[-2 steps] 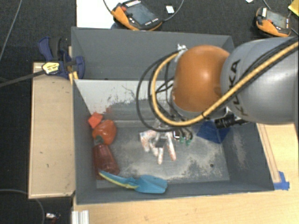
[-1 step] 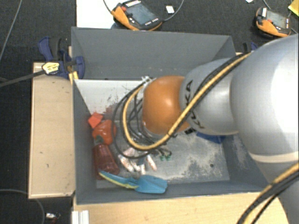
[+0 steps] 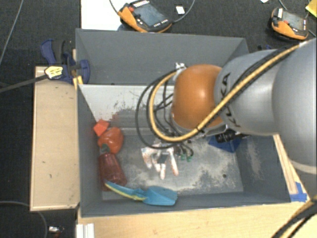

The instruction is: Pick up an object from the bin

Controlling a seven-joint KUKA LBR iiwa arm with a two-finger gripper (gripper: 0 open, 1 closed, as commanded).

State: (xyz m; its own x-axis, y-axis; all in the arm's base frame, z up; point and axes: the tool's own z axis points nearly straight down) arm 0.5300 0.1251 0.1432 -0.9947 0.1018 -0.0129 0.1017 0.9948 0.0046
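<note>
My gripper (image 3: pixel 168 169) hangs under the arm's orange cover, low over the middle of the bin floor. Its three pale fingertips (image 3: pixel 162 170) stand a little apart, open, with bare grey floor between them. A blue scoop with a yellow handle (image 3: pixel 148 195) lies just below it against the front wall. To its left sit a dark red lumpy thing (image 3: pixel 112 168) and an orange-red rounded toy (image 3: pixel 111 139). None of them touches the gripper.
A small orange piece (image 3: pixel 100 128) lies at the left wall above the rounded toy. A dark blue thing (image 3: pixel 225 142) peeks out from under the arm at the right. The arm and its cables cover the bin's back middle.
</note>
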